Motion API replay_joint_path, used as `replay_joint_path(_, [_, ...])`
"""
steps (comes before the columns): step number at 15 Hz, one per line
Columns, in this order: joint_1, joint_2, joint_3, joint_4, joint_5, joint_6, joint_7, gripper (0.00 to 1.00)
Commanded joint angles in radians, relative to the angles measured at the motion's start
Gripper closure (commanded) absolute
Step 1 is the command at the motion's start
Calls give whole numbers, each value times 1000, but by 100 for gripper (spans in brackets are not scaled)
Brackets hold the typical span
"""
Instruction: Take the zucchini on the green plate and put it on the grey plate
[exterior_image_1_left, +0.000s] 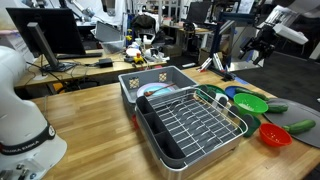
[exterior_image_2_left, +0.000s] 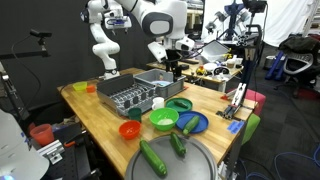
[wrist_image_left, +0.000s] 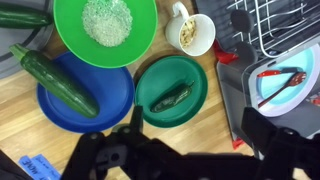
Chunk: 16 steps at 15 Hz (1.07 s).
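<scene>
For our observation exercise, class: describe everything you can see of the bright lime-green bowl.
The lime-green bowl is round, glossy and plastic-looking, with a shallow raised rim. It sits flat on the wooden table, and the wrist view cuts off its upper edge. A pale grainy heap lies in its middle, nothing else. Its rim borders the blue plate; whether they touch is unclear. A white cup stands close beside it.
</scene>
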<state>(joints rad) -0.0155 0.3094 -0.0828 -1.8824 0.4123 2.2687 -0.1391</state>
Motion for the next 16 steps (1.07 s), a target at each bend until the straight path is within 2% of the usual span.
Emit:
replay_joint_path(1, [-35, 14, 39, 16, -12, 0, 20, 0])
replay_joint_path(11, [-38, 20, 47, 34, 3, -10, 28, 0])
replay_joint_path(14, [-51, 60, 73, 87, 57, -28, 53, 0])
replay_joint_path(16, [-53, 109, 84, 145, 89, -45, 117, 0])
